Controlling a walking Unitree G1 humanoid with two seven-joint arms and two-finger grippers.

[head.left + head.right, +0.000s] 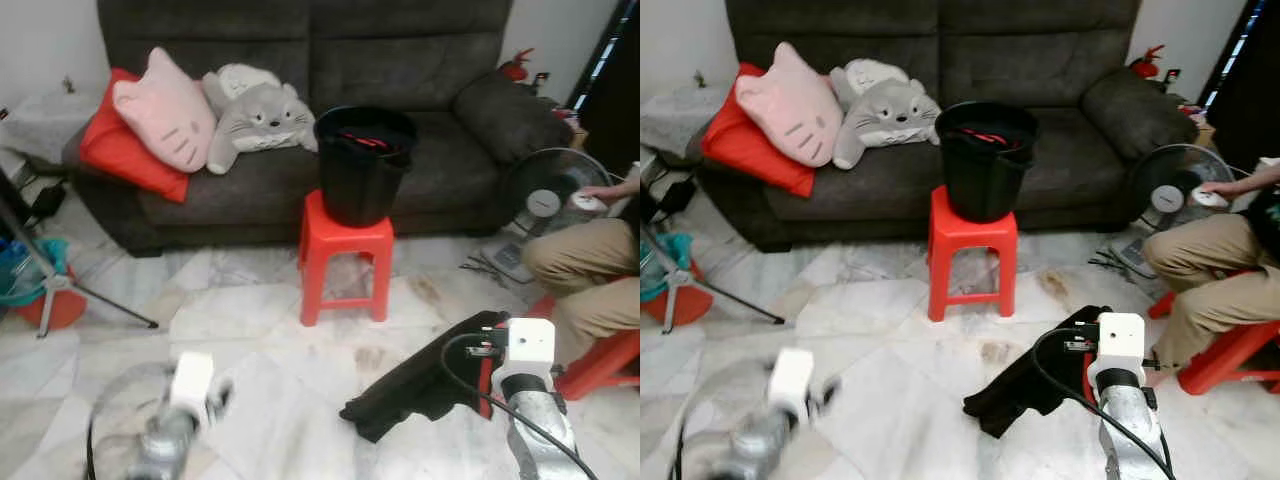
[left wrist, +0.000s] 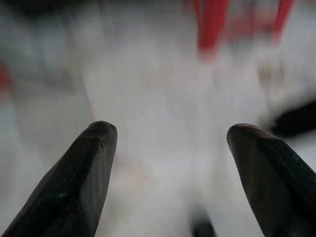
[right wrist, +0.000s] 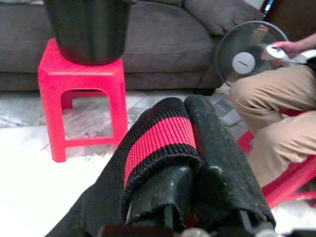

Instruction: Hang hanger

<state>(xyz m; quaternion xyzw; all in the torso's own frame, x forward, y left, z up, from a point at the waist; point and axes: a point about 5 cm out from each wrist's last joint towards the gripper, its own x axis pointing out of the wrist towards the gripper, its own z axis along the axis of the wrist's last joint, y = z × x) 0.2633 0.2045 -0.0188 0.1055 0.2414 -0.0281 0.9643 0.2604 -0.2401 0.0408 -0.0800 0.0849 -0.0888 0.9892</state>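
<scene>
My right gripper (image 3: pixel 195 163) is shut on a black garment (image 1: pixel 425 380) with a red-striped ribbed hem (image 3: pixel 160 138). The cloth drapes over the fingers and trails down to the floor on my right. Ahead, a black bucket (image 1: pixel 362 165) stands on a red plastic stool (image 1: pixel 345 255) in front of the sofa, with red items (image 1: pixel 365 140) showing inside its rim. My left gripper (image 2: pixel 170 143) is open over the pale marble floor with nothing between its fingers. The left arm (image 1: pixel 190 395) looks blurred, low on my left.
A dark grey sofa (image 1: pixel 430 70) holds a pink cat pillow (image 1: pixel 165 110), a red cushion (image 1: pixel 125 150) and a grey plush (image 1: pixel 258 118). A person (image 1: pixel 585 265) sits on a red stool at right, one hand holding a small white object in front of a floor fan (image 1: pixel 550 200). A tripod leg (image 1: pixel 60 285) stands at left.
</scene>
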